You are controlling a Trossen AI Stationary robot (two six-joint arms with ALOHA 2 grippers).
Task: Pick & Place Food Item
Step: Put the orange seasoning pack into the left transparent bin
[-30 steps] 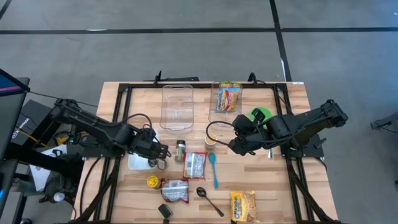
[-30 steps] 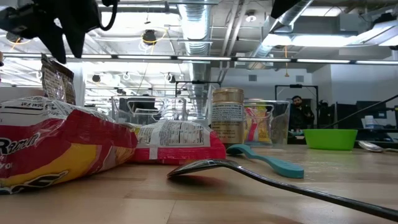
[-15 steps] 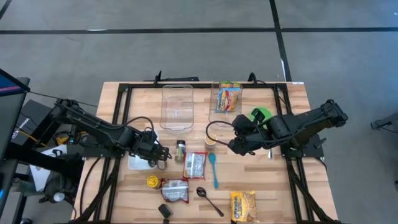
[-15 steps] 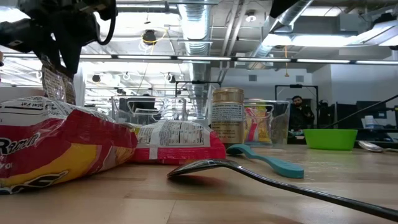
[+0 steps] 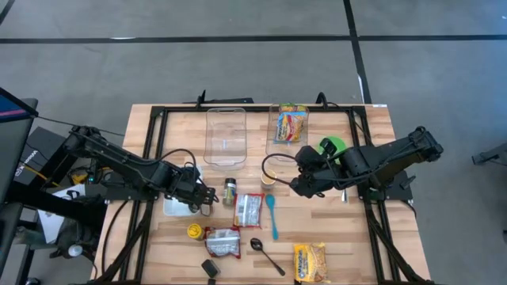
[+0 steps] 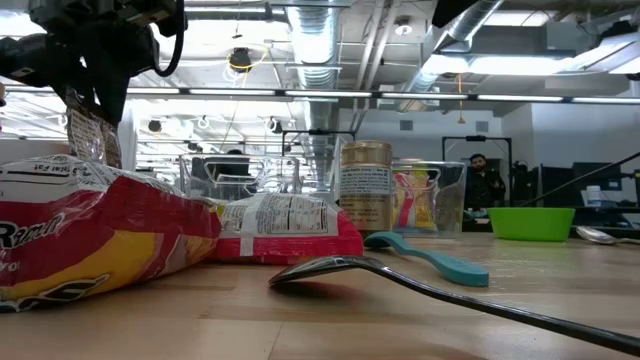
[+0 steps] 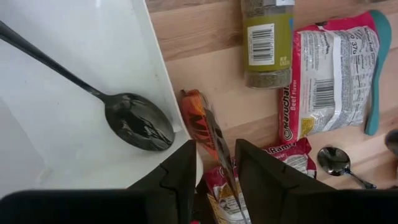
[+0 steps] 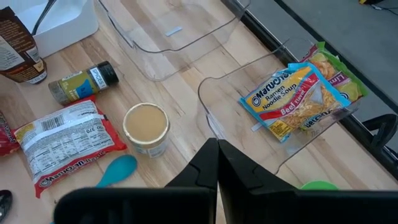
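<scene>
My left gripper (image 5: 207, 195) is part open around a small brown and orange snack packet (image 6: 88, 135), at the white tray's (image 7: 74, 124) right corner. In the left wrist view the packet (image 7: 208, 127) shows edge-on between the fingers, over the tray's rim and the wood. A black spoon (image 7: 134, 121) lies in the tray. My right gripper (image 5: 295, 188) waits shut above the table's middle, beside a tan-lidded cup (image 8: 146, 124), with nothing in it. My left gripper has the packet's upper edge (image 7: 219, 152) between its two open fingers, which come steeply from above. The packet stands below the fingers, nearly upright. In the low view a red ramen packet (image 6: 90, 235) hides its lower end, so what it stands on cannot be told.
Two clear containers (image 5: 226, 136) (image 5: 273, 146) stand at the far edge, the right one holding a ramen packet (image 5: 291, 125). A spice jar (image 5: 229, 190), ramen packets (image 5: 249, 210) (image 5: 223, 241) (image 5: 309, 261), a teal spoon (image 5: 272, 215) and a green bowl (image 5: 333, 146) lie around.
My left gripper has come down a little over the packet, which still stands upright below it; over the last half second it has kept still.
</scene>
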